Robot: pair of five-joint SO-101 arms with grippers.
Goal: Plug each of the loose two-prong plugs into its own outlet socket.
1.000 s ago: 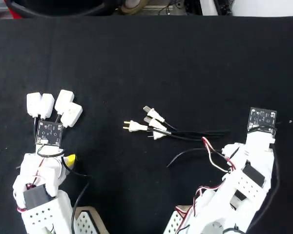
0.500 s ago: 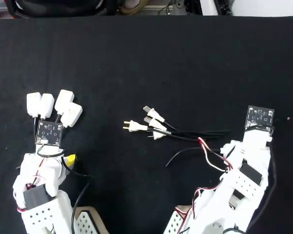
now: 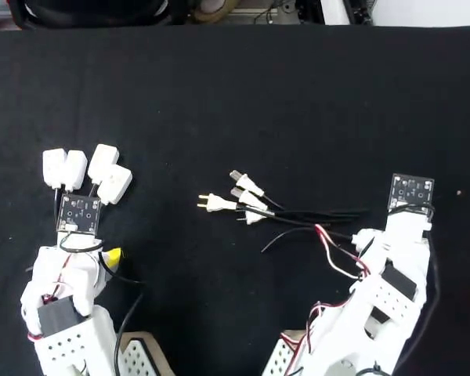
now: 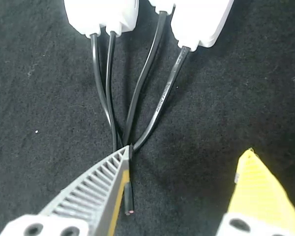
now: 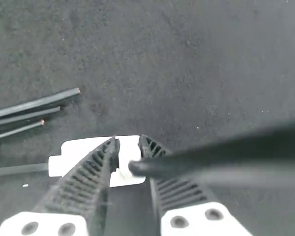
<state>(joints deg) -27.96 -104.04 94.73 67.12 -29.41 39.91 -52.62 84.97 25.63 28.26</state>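
Over on the left side of the black worktop [image 3: 243,94] sit the sockets [image 3: 103,160], four white blocks bunched together, just ahead of the left arm [image 3: 63,298]. From that arm's wrist camera the left gripper [image 4: 188,149] is released, with its grey finger [image 4: 101,196] and yellow finger [image 4: 255,191] spread wide apart and nothing between them. The black socket cords [image 4: 143,83] run down from the white blocks and draw together right at the grey fingertip; one cord end lies alongside that finger. The plugs [image 3: 219,204] lie loose near the middle of the worktop, well apart from the sockets, none of them plugged in, their prongs pointing toward the left side. Their black plug cords [image 3: 321,213] trail off to the right in a bundle and stop short of the right arm [image 3: 392,282], which stands at the lower right. In the right wrist camera the right gripper [image 5: 127,142] hangs low over the cloth with a small white piece [image 5: 86,156] at its tip and a black cable [image 5: 216,157] crossing in front of it; I cannot tell whether it is clenched on that piece or merely over it. The cut ends of the plug cords [image 5: 34,105] lie near that gripper, not touching it.
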